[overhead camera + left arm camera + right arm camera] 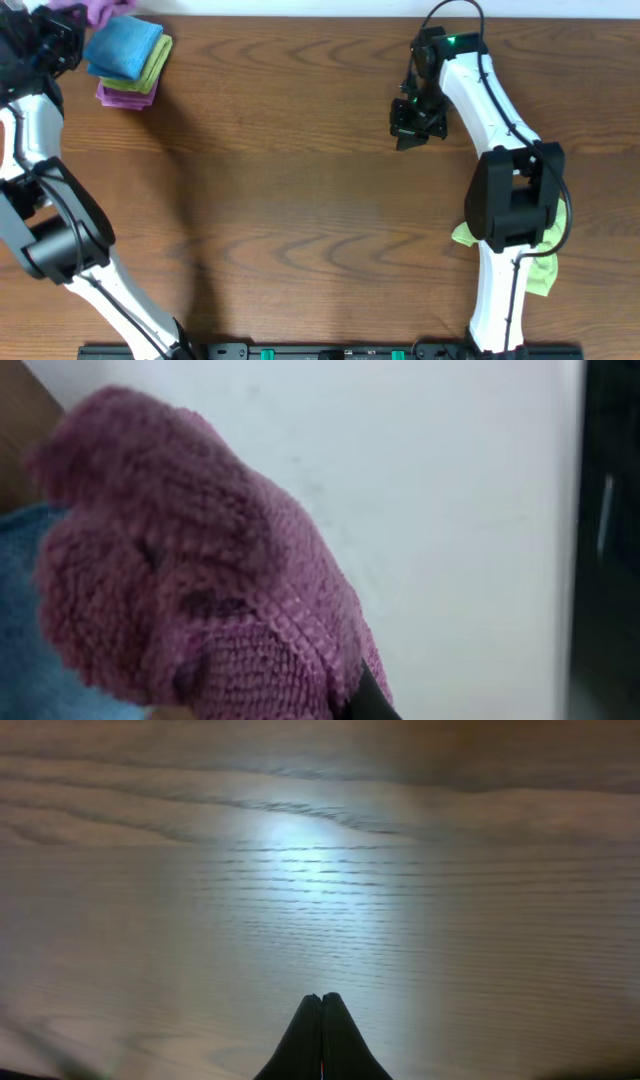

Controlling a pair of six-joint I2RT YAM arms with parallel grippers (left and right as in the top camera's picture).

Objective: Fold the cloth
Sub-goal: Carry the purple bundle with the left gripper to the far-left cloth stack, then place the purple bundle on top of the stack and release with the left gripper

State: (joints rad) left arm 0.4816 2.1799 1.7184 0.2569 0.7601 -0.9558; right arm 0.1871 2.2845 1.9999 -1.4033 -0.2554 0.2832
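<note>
Purple cloth (105, 10) is held up bunched in the air over the table's (300, 200) far left corner, right at the left gripper (62, 38) and above a stack of folded cloths. From the left wrist we see its fuzzy mass (190, 580) filling the view against a white wall (450, 510), with one dark fingertip (365, 703) peeking out beneath it. The jaws are clamped on the cloth. The stack has a blue cloth (125, 48) on top, a green one (160, 62) under it and another purple one (125, 97) at the bottom. The right gripper (412, 125) hangs over bare wood well apart from all this, its fingers pressed together on nothing. A lime-green cloth (540, 275) lies by the right arm's base.
</note>
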